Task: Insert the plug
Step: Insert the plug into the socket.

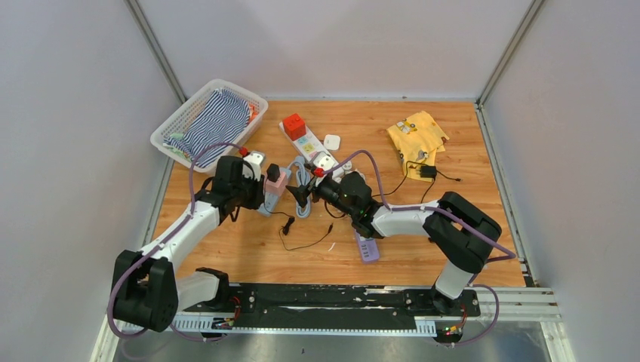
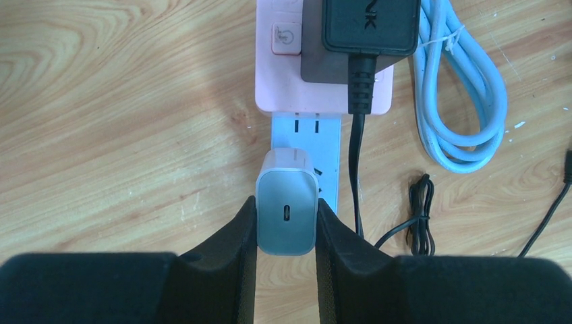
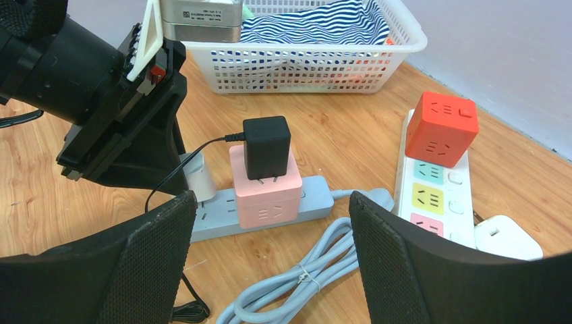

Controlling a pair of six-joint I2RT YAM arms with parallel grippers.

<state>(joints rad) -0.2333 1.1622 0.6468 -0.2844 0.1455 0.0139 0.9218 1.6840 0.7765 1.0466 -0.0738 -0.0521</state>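
In the left hand (image 2: 286,208) — grey plug (image 2: 288,219), clamped

Plug (image 2: 287,210) — small white-grey charger block, rounded corners, USB-C port on face turned up toward left wrist camera. Stands upright over socket of power strip (image 2: 307,131), pinched on both sides by left gripper (image 2: 286,214). Prongs hidden under body — seemingly at or in slots, hard to say. Strip pale, lying flat.
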